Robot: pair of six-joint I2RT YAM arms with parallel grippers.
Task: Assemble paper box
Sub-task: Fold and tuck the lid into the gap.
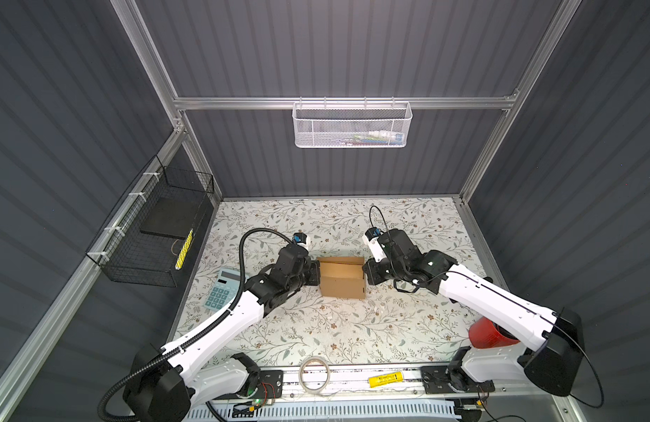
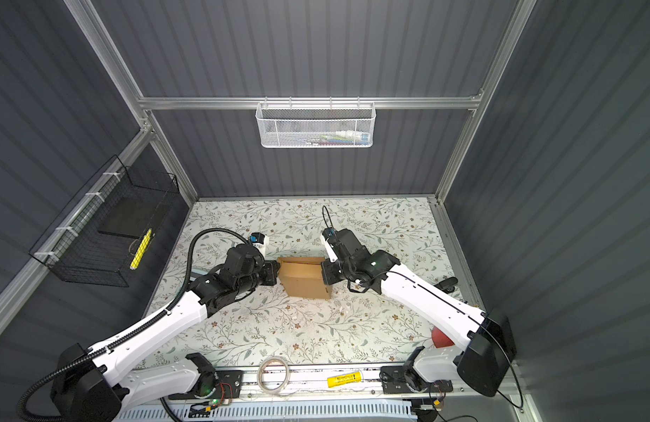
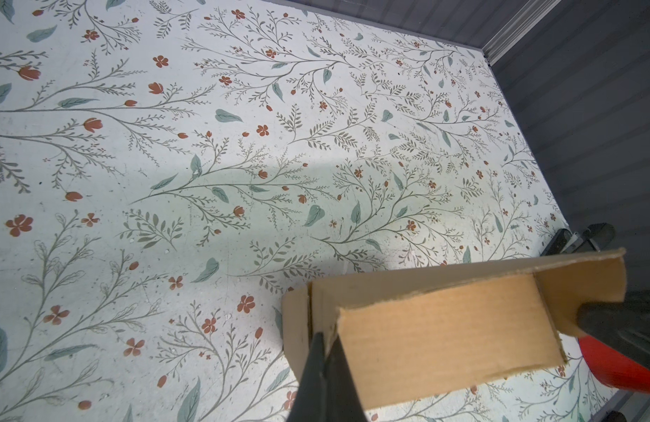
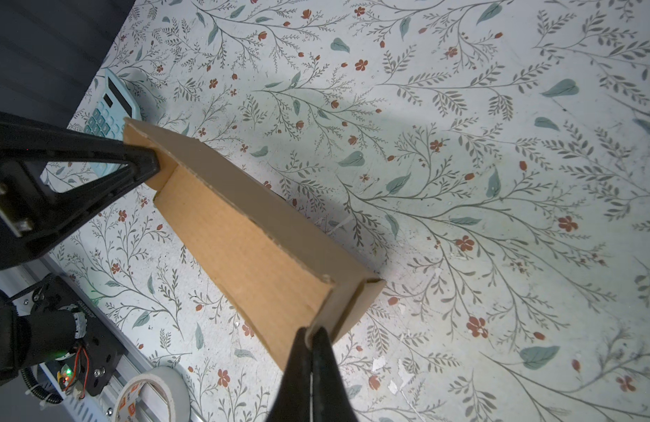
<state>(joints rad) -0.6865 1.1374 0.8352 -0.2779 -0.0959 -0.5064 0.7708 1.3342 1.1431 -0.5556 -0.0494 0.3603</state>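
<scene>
Paper box (image 1: pixel 342 277), partly folded, at middle of floral-print tabletop (image 1: pixel 316 329). Left gripper (image 3: pixel 325 339) pinched onto one end wall, right gripper (image 4: pixel 312 334) pinched onto the opposite end. Around box: grey ribbed walls (image 1: pixel 334 54), calculator (image 1: pixel 221 294) on left arm's side.

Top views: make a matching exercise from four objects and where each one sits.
1 paper box
2 calculator
3 tape roll
4 red cup

A right front corner of the table
B on the front rail
C pinched between left tool and right tool
D table's left edge

Pairs: 1-C, 2-D, 3-B, 4-A.
</scene>
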